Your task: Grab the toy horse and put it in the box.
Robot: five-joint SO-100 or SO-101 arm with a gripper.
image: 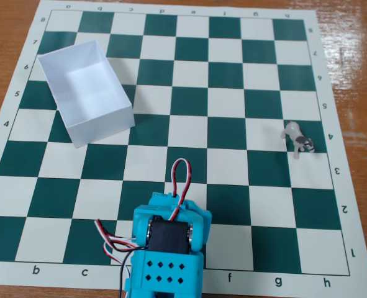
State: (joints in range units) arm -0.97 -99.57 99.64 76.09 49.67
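Arm (166, 251): turquoise, bottom centre of the fixed view, over rows 1 and 2; fingers hidden, so I cannot tell how the gripper stands.
Chessboard (189, 167): green and cream mat on a wooden table (9, 25).
Toy horse (299, 139): standing at the right, row 4, column h.
Box (87, 93): white, open, far left, rows 4 to 7.

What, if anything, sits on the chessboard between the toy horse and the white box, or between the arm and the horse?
Nothing visible does. The toy horse stands alone near the board's right edge, and the box sits open at upper left with only bare squares between them. The arm is at the bottom edge; its fingertips are not visible.
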